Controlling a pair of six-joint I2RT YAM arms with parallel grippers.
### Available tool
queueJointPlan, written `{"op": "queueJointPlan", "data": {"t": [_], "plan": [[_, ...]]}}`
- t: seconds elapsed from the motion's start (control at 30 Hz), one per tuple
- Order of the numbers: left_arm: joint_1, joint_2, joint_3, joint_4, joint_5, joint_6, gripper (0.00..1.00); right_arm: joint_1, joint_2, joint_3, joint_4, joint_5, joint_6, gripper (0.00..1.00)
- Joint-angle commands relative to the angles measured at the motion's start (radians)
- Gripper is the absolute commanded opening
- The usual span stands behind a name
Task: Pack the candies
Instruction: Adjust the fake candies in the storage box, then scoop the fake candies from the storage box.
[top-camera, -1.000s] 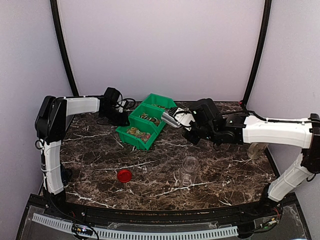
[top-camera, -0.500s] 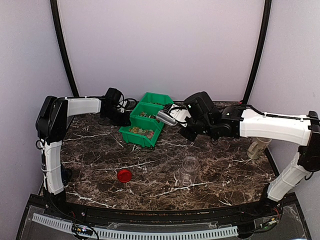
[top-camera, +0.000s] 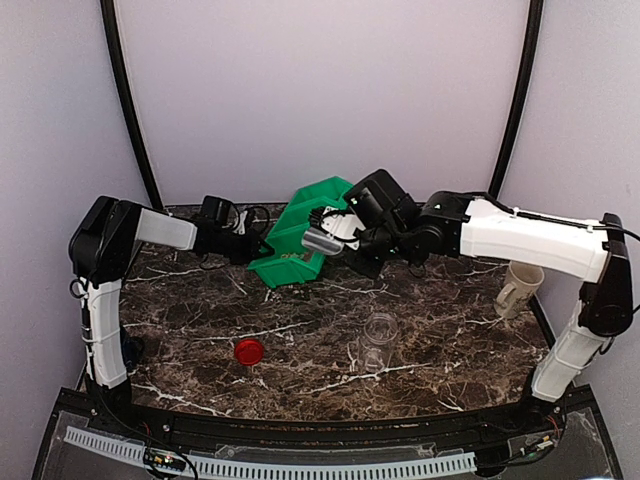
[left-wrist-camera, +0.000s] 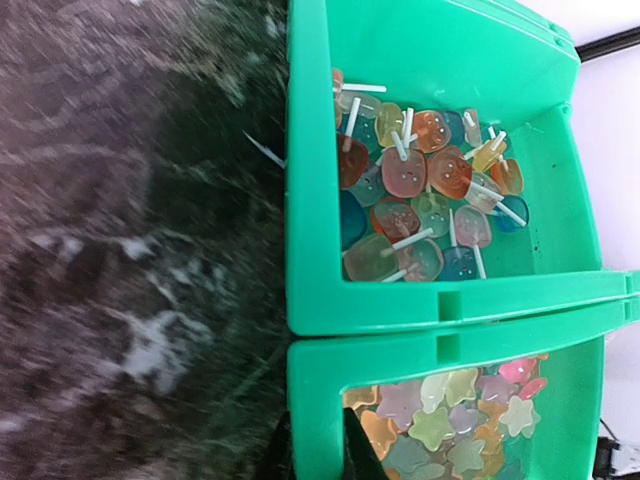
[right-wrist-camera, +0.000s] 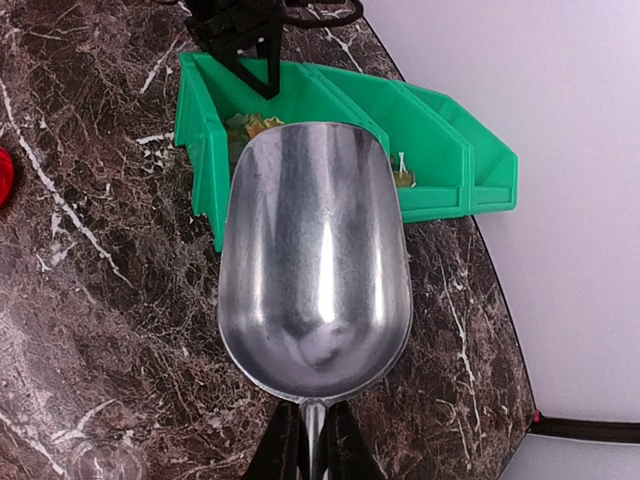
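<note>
Gripping tilted green bin (top-camera: 292, 228) w/ left fingers (left-wrist-camera: 362, 462); right fingers (right-wrist-camera: 284, 452) clenched on empty scoop (right-wrist-camera: 315, 260).

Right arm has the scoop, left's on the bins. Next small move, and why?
Probably ease the scoop forward and down into the green bins' compartment just ahead of its lip. The bowl is empty, the right gripper is shut on its handle, candies lie in that compartment, and the left gripper clamps the bins' wall, tipping them up in the top view.
</note>
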Motion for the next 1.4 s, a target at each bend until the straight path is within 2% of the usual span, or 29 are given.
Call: {"op": "queueJointPlan", "data": {"t": [0.0,0.3,0.6,0.8,0.93,1.13,1.37], "plan": [[-0.027,0.013,-0.050,0.142,0.164,-0.088,0.00,0.011,0.029,0.100,-0.069,-0.004,0.045,0.00],[-0.083,-0.047,0.024,-0.098,-0.112,0.100,0.00,0.012,0.131,0.213,-0.231,0.027,0.062,0.00],[-0.115,-0.055,0.073,-0.180,-0.247,0.171,0.00,0.012,0.216,0.290,-0.350,0.042,0.065,0.00],[-0.143,-0.056,0.097,-0.210,-0.295,0.215,0.00,0.009,0.275,0.323,-0.385,0.104,0.071,0.00],[-0.143,-0.055,0.093,-0.208,-0.313,0.215,0.00,-0.003,0.249,0.303,-0.352,0.126,0.094,0.00],[-0.148,-0.057,0.108,-0.233,-0.346,0.236,0.00,-0.015,0.147,0.219,-0.315,0.122,0.108,0.00],[-0.164,-0.061,0.109,-0.235,-0.362,0.247,0.00,-0.028,0.186,0.210,-0.368,0.075,0.112,0.00]]}}
